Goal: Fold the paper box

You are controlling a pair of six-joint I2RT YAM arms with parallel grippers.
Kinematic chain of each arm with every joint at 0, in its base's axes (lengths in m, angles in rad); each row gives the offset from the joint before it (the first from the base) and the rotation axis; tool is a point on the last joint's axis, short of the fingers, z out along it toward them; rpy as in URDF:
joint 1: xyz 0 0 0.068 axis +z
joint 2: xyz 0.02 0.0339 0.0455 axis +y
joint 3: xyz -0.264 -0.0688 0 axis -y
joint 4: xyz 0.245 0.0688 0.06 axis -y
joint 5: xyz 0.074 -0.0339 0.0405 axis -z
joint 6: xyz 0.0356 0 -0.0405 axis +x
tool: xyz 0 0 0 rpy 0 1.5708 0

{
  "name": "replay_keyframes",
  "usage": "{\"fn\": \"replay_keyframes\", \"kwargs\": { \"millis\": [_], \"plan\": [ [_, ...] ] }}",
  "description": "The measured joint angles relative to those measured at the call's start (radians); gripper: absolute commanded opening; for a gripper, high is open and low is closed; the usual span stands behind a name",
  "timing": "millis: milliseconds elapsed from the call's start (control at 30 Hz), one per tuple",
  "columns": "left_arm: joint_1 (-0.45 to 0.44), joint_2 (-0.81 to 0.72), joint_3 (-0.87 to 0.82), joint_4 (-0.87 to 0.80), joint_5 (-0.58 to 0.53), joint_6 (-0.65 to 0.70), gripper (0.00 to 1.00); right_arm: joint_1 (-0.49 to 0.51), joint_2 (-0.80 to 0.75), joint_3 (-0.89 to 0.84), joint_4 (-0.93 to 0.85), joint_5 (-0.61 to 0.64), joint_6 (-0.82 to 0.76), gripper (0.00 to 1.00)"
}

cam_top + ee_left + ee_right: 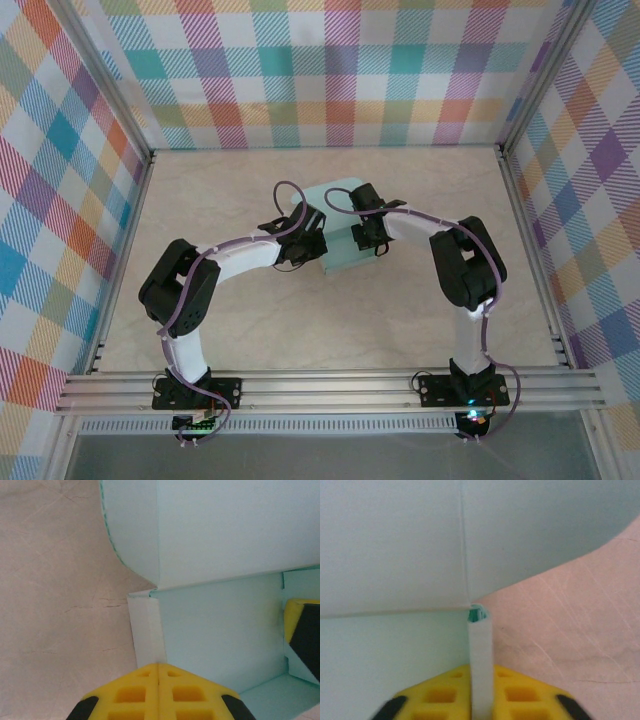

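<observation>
A pale marbled desk (250,330) carries the paper box (340,262), a mint-teal card piece, partly formed, with both arms meeting over it.

The right end effector (481,672) is at the box's right side. Its yellow pads are closed narrowly on a thin upright strip of card (481,640), seen edge-on. The left end effector (159,670) is at the box's left side with its pads pressed flat together. A white side strip (146,630) runs down toward them, and I cannot tell whether any card is nipped there.

A large panel (395,540) rises beyond both strips, hinged along a scored crease (465,540).

I judge the step in hand to be standing the side walls up. To do it well I would keep the right grip light, so the thin card does not buckle. I would turn each wall about its own crease rather than drag the box across the desk. I would also move both sides evenly so the corners meet square.
</observation>
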Motion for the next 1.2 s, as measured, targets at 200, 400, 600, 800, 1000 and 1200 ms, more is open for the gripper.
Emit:
{"fn": "replay_keyframes", "kwargs": {
  "millis": [200,400,600,800,1000,1200],
  "plan": [
    [0.001,-0.003,-0.001,-0.016,-0.008,0.013,0.33,0.000,-0.023,-0.026,0.005,-0.011,0.019,0.23],
    [0.001,-0.039,-0.006,-0.118,-0.016,0.040,0.63,0.000,-0.124,-0.095,-0.003,-0.031,0.094,0.47],
    [0.001,-0.129,-0.007,-0.171,-0.052,0.084,0.90,-0.013,-0.211,-0.108,0.001,-0.075,0.130,0.67],
    [0.021,-0.242,-0.042,-0.132,-0.079,0.084,1.00,-0.115,-0.245,-0.121,0.052,-0.220,0.132,0.71],
    [0.062,-0.297,-0.084,-0.105,-0.084,0.076,1.00,-0.245,-0.210,-0.103,0.076,-0.411,0.128,0.66],
    [0.103,-0.362,-0.129,-0.104,-0.077,0.076,1.00,-0.219,-0.162,-0.134,0.087,-0.512,0.129,0.64]
  ]
}}
